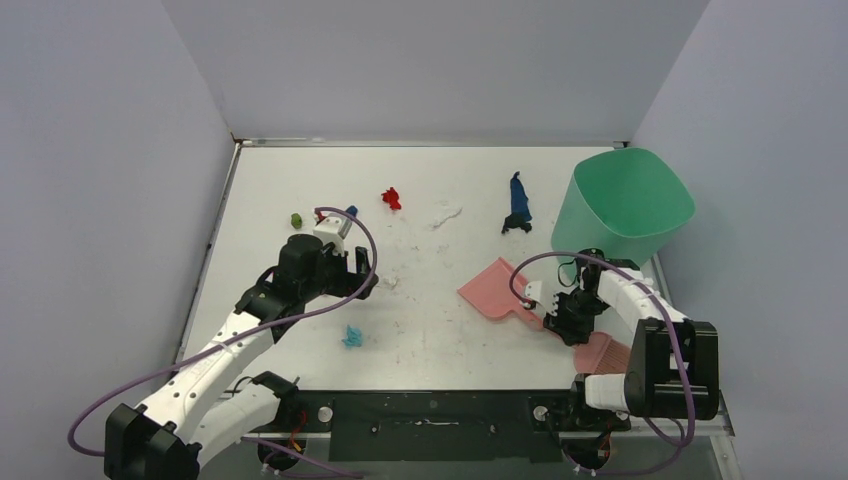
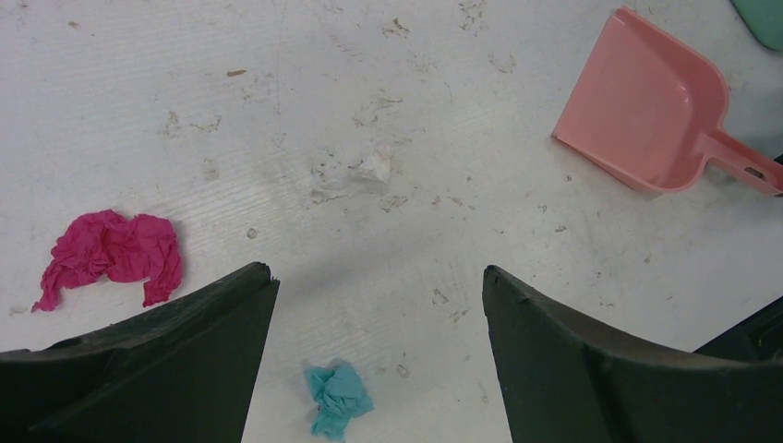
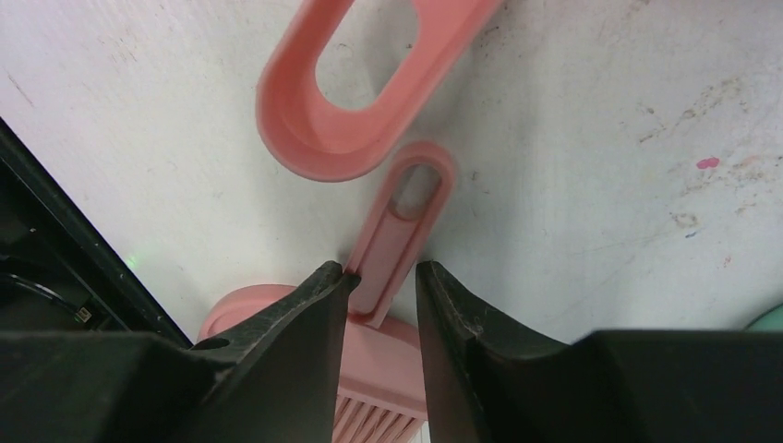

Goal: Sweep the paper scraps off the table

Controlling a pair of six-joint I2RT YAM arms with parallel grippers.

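I had the right fingers astride the brush handle, pinch untellable, left fingers spread; an off-centre squeeze risked skidding it into the dustpan.

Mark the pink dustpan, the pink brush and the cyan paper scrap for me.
pink dustpan (image 2: 646, 120): left wrist view, on the pan's flat floor.
pink brush (image 3: 388, 263): right wrist view, on the shaft of its handle.
cyan paper scrap (image 2: 337, 399): left wrist view, on its crumpled middle.

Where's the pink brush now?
Top view: the pink brush lies at the near right, beside the dustpan handle, its own handle between the right gripper's jaws.
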